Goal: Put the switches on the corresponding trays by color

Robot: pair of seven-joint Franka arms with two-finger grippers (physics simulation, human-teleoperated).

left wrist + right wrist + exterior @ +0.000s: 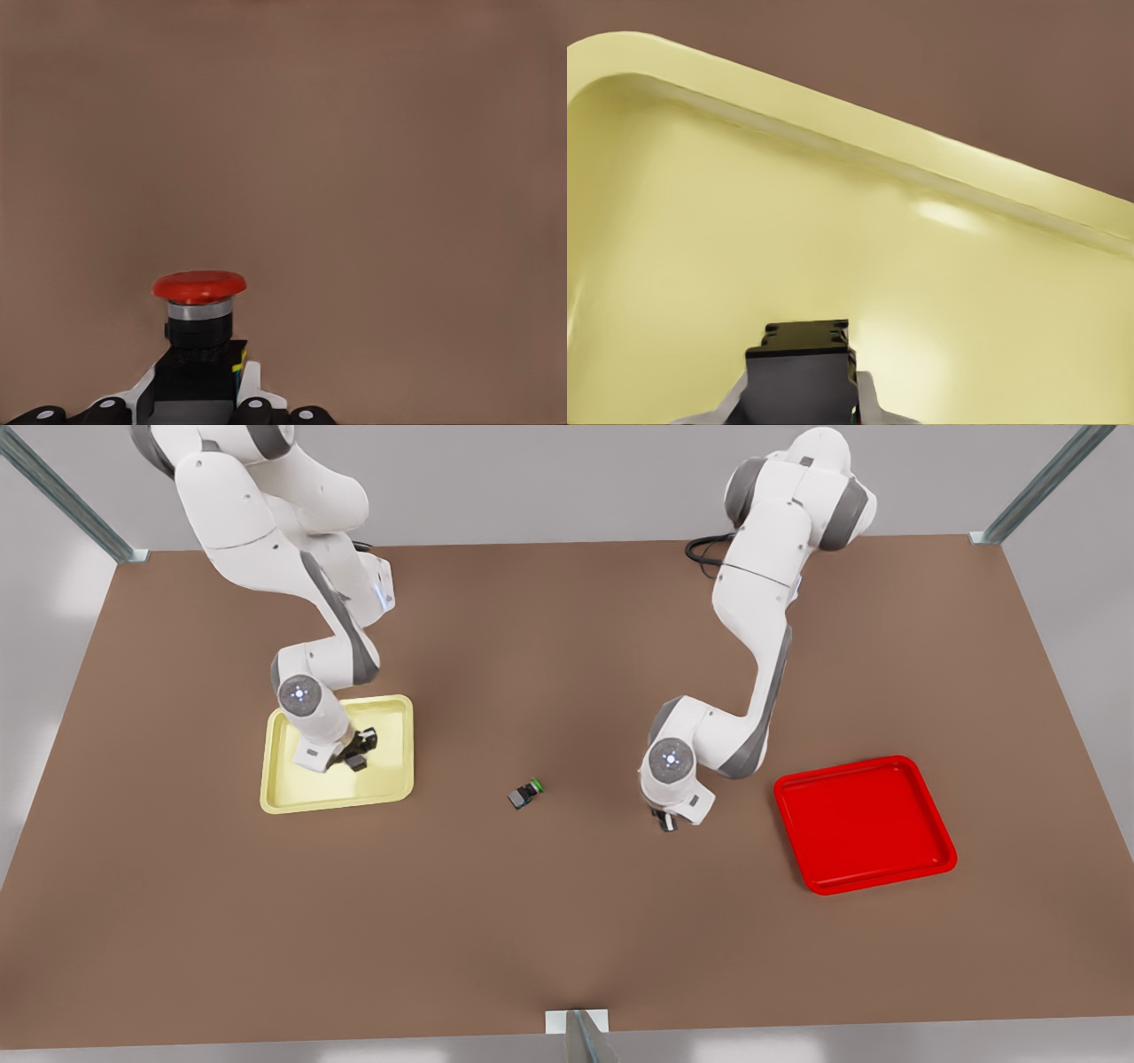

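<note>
My left gripper [666, 822] hangs low over the bare table between the green switch and the red tray [864, 824], at the front view's right. It is shut on the dark body of the red switch [199, 305], whose red cap points away from the wrist. My right gripper [356, 751] is over the pale yellow tray [337, 793] at the front view's left. In the right wrist view it [799, 403] grips a dark-bodied switch [802, 359] just above the tray floor [833, 221]; its cap is hidden. The green switch [525, 793] lies on its side mid-table.
The brown table [567, 921] spreads wide around both trays. Metal frame posts [580, 1032] stand at the front edge and the back corners. The red tray holds nothing.
</note>
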